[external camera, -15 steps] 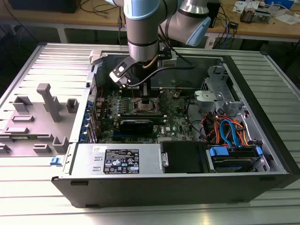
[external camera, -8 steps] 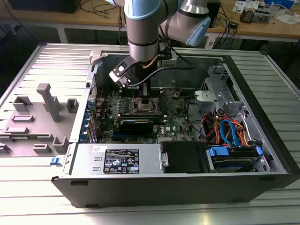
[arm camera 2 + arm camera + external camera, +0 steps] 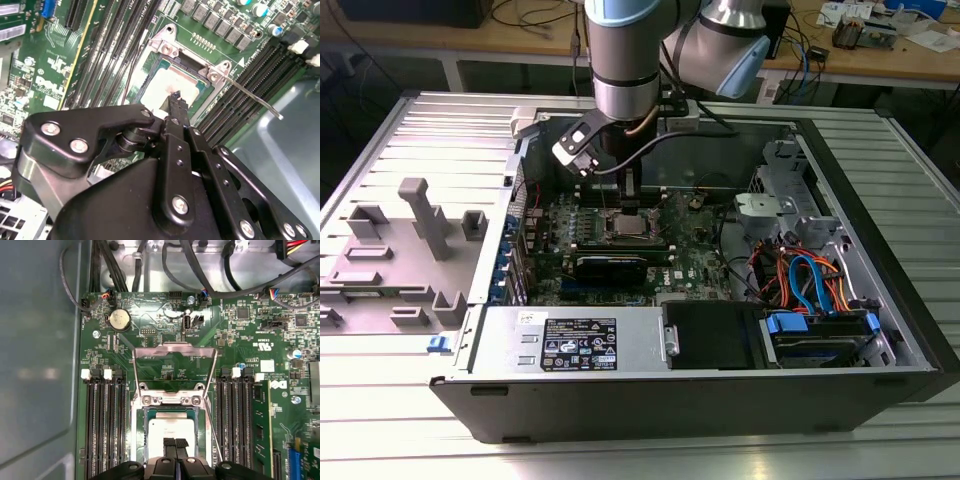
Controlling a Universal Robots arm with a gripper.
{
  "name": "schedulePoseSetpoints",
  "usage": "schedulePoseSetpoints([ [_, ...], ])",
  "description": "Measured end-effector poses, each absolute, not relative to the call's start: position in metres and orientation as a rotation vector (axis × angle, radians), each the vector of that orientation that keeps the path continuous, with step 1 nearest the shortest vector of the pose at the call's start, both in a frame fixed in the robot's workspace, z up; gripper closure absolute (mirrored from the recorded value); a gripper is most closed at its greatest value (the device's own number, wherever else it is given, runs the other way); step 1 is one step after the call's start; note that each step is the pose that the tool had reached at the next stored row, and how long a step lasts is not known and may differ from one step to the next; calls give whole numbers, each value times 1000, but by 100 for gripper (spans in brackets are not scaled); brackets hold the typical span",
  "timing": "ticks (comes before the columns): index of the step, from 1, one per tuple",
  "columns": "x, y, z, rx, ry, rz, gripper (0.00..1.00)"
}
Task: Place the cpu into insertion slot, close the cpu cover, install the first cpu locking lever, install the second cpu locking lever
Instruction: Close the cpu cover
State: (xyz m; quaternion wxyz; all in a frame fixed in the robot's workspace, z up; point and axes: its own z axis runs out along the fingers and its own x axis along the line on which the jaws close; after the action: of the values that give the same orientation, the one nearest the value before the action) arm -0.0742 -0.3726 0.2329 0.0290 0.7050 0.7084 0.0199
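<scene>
While the arm hangs down into the open computer case (image 3: 720,400) on the desk (image 3: 380,400) in the exterior view, the claw (image 3: 630,195) sits right over the insertion slot (image 3: 625,226) in the middle of the motherboard (image 3: 700,250). A grey plastic fixture (image 3: 410,240) lies toward the exterior view's left, just beside the case.

Over in the second wrist view, the claw (image 3: 175,100) has its fingers pressed together, tips right above the cpu (image 3: 160,82), which is lying flat inside the insertion slot (image 3: 197,85). Can't tell whether the tips actually touch the chip. One locking lever (image 3: 250,95) sticks out unlatched over the memory slots (image 3: 235,90).

First wrist view, same deal: cpu (image 3: 170,429) seated in the insertion slot (image 3: 170,412), claw (image 3: 175,444) with the two black fingertips side by side and basically no gap. The cpu cover (image 3: 175,347) is swung up and open, not down on the chip, with green board showing through its cut-out. A thin locking lever (image 3: 212,435) runs loose along one side of the slot.
</scene>
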Motion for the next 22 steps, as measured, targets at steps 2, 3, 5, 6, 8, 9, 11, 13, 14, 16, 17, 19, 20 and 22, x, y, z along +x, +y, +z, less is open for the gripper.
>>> schedulePoseSetpoints([
  [2,-74,-373,233,2175,2185,62,89],
  [3,-74,-373,233,2175,2185,62,89],
  [5,-73,-373,233,2175,2185,61,89],
  [6,-71,-373,233,2175,2185,61,89],
  [8,-69,-373,233,2175,2185,61,89],
  [9,-69,-373,233,2175,2186,60,89],
  [11,-69,-373,235,2175,2186,60,89],
  [13,-69,-373,238,2175,2186,60,89],
  [14,-69,-373,240,2175,2186,60,89],
  [16,-69,-373,245,2175,2186,60,89],
  [17,-69,-373,247,2175,2186,60,89],
  [19,-69,-373,252,2175,2186,60,89],
  [20,-69,-373,253,2175,2186,60,89],
  [22,-69,-373,253,2175,2186,60,89],
])
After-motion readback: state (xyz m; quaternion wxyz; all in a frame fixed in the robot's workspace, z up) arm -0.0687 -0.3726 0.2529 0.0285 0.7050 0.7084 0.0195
